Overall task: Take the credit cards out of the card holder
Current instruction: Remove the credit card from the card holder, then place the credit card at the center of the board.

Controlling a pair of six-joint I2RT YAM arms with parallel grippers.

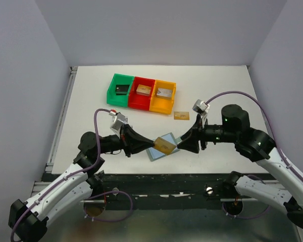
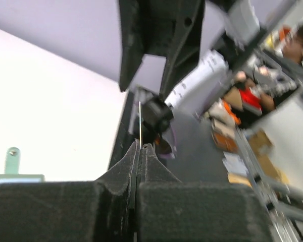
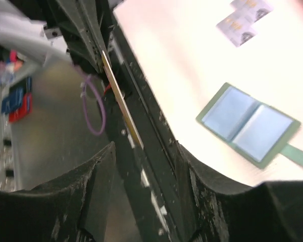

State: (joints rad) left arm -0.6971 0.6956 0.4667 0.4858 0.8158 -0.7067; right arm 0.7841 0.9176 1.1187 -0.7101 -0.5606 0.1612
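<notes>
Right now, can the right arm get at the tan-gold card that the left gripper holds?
Probably yes. The right gripper is open, and the tan-gold card seems to reach into the gap between its fingers, nothing blocking; the left gripper pinches its far end.

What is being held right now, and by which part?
A tan-gold credit card, pinched at one edge by the shut left gripper. The right gripper stands open at its other end.
</notes>
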